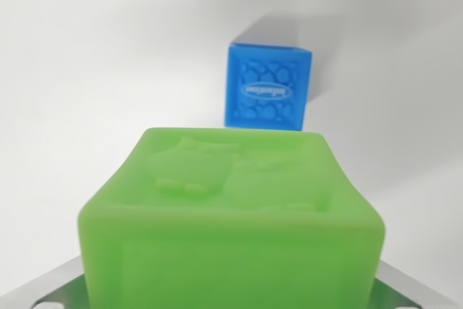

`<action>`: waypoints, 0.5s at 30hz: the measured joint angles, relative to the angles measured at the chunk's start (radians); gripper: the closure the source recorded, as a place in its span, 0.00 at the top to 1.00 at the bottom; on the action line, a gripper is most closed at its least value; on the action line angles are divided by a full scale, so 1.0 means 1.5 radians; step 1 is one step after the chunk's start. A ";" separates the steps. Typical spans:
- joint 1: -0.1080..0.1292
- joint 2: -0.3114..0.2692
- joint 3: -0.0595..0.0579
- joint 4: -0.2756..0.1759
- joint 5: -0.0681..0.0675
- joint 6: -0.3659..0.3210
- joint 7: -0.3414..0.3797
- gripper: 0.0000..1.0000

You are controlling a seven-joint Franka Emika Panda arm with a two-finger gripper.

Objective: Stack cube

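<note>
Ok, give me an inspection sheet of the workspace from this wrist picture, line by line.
Surface: plain white surface, bare apart from the two cubes.
Job's things: green cube fills the foreground, embossed figures on its top face; blue cube stands farther off, apart from the green one, a patterned face toward the camera, casting a soft shadow behind it.
Clutter: nothing seen.
Grippers: only metal parts show at the bottom corners, either side of the green cube; the jaws clamp it.
Cables: nothing seen.
Surroundings: nothing seen beyond the white background.
</note>
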 joint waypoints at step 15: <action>-0.016 0.002 -0.012 0.020 0.004 -0.017 0.004 0.00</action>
